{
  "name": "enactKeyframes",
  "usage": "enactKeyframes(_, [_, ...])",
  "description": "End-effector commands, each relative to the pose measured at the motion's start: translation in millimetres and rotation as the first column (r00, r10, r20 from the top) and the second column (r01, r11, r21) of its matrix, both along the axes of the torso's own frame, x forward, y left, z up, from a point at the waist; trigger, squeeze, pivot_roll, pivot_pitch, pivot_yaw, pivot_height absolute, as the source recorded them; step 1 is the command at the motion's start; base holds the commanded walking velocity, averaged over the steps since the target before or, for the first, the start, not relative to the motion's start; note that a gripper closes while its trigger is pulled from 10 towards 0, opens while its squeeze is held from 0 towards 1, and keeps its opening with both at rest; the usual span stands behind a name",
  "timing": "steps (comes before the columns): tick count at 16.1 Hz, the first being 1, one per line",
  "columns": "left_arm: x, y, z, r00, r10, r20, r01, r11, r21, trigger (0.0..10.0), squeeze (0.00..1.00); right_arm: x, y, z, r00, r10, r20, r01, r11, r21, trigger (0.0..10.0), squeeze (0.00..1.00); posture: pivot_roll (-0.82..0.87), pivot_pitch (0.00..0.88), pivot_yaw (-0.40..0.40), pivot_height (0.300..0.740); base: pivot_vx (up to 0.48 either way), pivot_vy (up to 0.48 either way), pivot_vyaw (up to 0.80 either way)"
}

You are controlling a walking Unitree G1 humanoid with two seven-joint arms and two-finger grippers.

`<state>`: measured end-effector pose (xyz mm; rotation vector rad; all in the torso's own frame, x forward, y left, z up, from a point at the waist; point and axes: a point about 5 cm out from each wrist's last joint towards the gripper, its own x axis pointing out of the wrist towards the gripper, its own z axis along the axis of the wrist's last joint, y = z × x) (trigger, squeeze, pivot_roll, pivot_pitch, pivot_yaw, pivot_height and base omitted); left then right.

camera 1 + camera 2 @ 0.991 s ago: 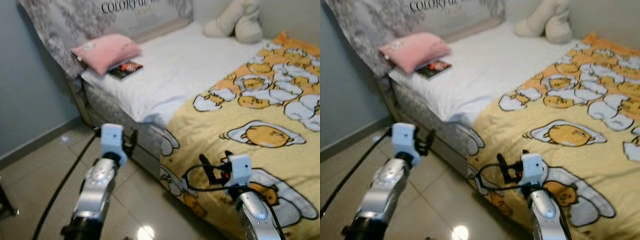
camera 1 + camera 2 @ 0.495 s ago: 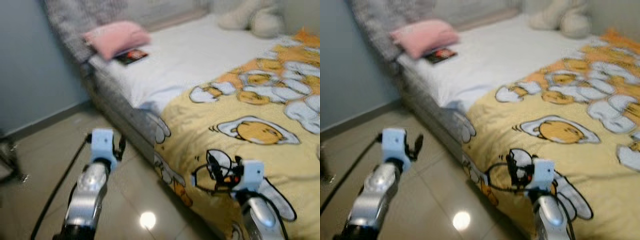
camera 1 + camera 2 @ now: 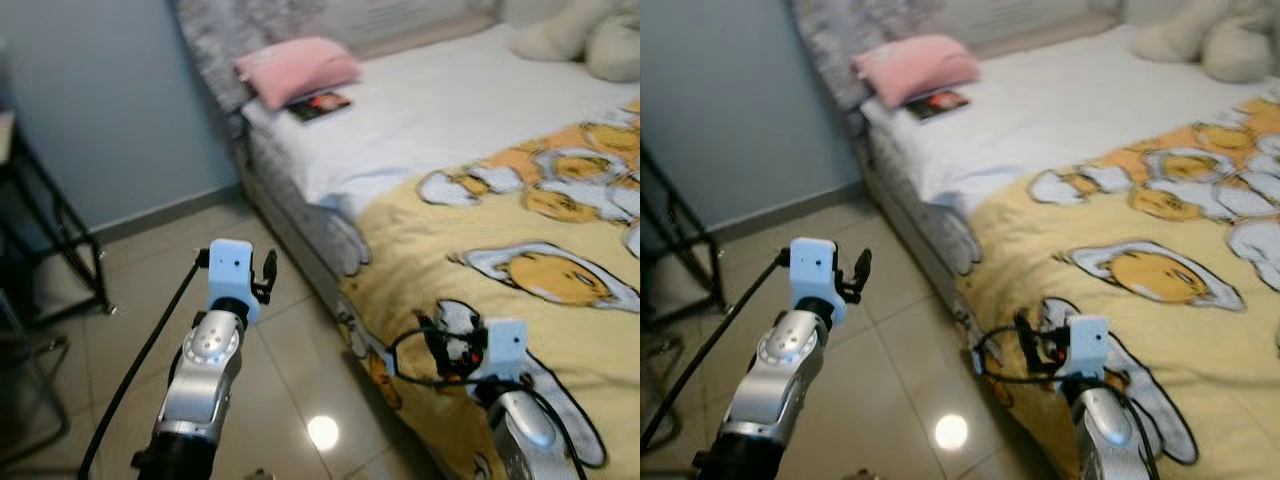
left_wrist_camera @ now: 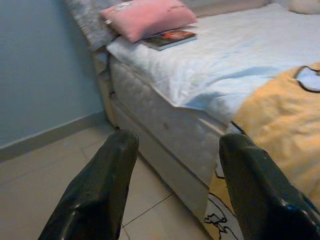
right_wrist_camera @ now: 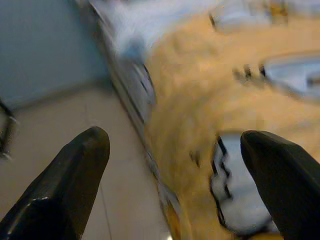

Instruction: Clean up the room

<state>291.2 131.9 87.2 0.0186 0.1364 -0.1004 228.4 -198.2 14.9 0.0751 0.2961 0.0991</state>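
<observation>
A bed with a white sheet fills the right side, and a yellow blanket printed with egg cartoons covers its near half. A pink pillow lies at the head, with a book flat on the sheet beside it. A cream plush toy rests at the far right. My left gripper hangs open over the tiled floor beside the bed, holding nothing. My right gripper is open and empty over the blanket's near edge. In the left wrist view the pillow and book lie beyond the open fingers.
A black metal stand is at the left against the blue-grey wall. A grey patterned headboard rises behind the pillow. Glossy floor tiles run between the stand and the bed.
The whole view has swung, so the bed sits further right and the black stand has come into sight. Both arms have moved and turned a little, with open fingers.
</observation>
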Motion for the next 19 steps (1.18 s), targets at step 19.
enactKeyframes(19, [13.0,8.5,-2.4,0.999,0.033,0.001,-0.033,0.998,0.059,10.0,0.0,18.4,4.3,16.7,0.994,0.023,0.105,-0.024,1.0,0.003,10.0,0.0,0.03,0.0,0.052,0.74,0.281,0.181,0.43])
